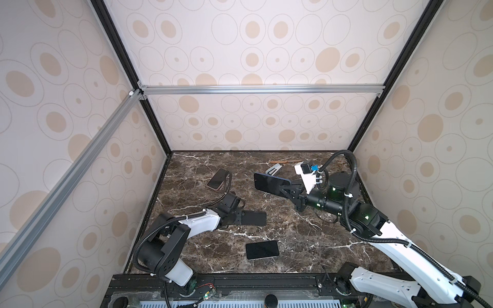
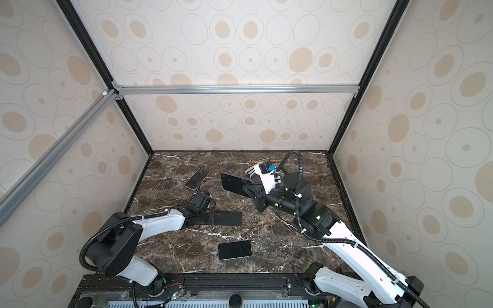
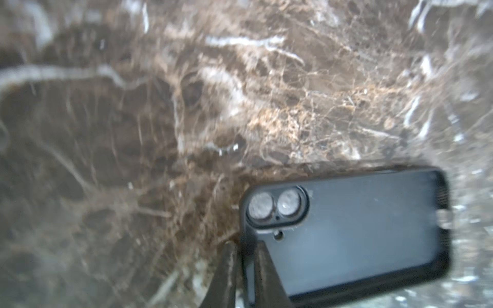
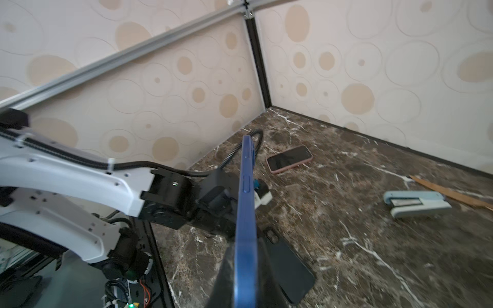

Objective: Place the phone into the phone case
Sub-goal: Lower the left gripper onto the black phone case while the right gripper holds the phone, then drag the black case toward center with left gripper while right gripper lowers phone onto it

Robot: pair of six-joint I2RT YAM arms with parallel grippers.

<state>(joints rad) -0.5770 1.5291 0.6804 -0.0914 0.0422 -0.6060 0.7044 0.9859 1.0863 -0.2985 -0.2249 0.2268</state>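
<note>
Your right gripper (image 1: 287,188) clenches the slim blue phone (image 1: 268,183), held aloft beyond the matte black phone case (image 1: 254,218), which lies flat on the brown marble table (image 1: 306,234); your left gripper (image 1: 240,217) pinches its camera-cutout end, long axis pointing rightward

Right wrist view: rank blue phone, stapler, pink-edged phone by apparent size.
1. Blue phone, seen edge-on and nearest the camera, so inflated.
2. Stapler.
3. Pink-edged phone, only slightly smaller and farther off; the order of these last two is unsure.
</note>
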